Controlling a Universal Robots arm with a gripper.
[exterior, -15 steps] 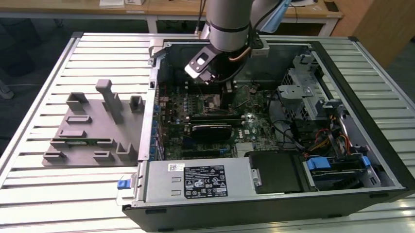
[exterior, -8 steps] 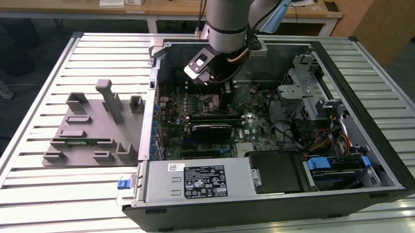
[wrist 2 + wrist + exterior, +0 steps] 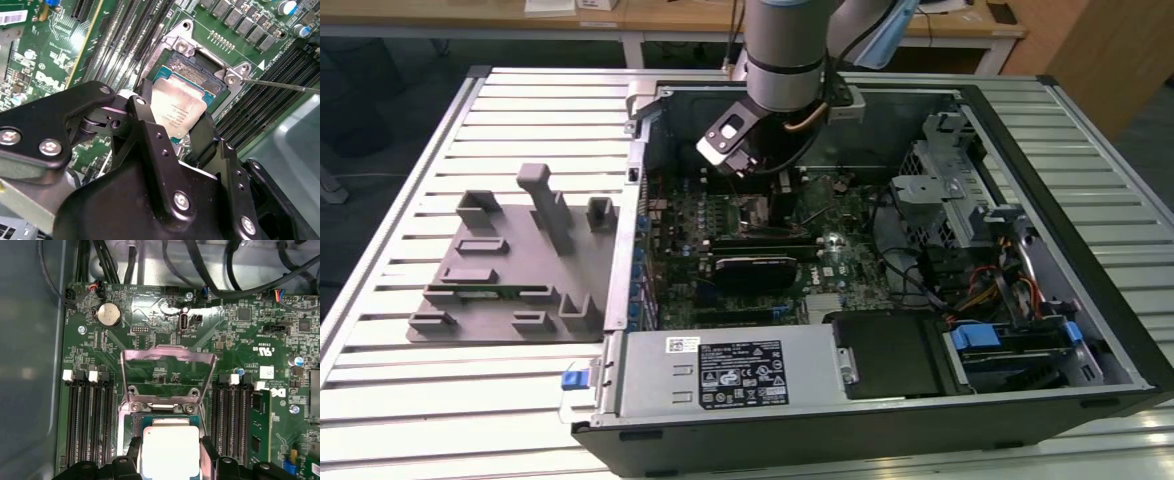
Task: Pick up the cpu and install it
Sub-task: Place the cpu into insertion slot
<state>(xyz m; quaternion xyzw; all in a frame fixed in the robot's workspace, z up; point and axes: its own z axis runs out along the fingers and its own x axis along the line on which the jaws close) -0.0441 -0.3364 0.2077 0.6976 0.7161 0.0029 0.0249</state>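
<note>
The cpu (image 3: 181, 111) (image 3: 169, 450) is a flat square chip with a silver top. It sits between the two black fingers (image 3: 144, 116) of my gripper (image 3: 176, 122) (image 3: 170, 460), which is shut on its edges. The chip hangs just over the open socket (image 3: 196, 70) (image 3: 165, 412) on the green motherboard and partly covers it. The socket's metal load plate (image 3: 169, 374) stands raised behind it. In the exterior view the arm reaches down into the open computer case, with the gripper (image 3: 767, 190) low over the board.
A thin metal lever (image 3: 280, 85) sticks out beside the socket. Memory slots (image 3: 87, 425) flank it on both sides. A black card (image 3: 754, 265), the power supply (image 3: 720, 372) and the drive cage (image 3: 947, 200) crowd the case. A grey fixture block (image 3: 507, 270) lies at the exterior view's left.
</note>
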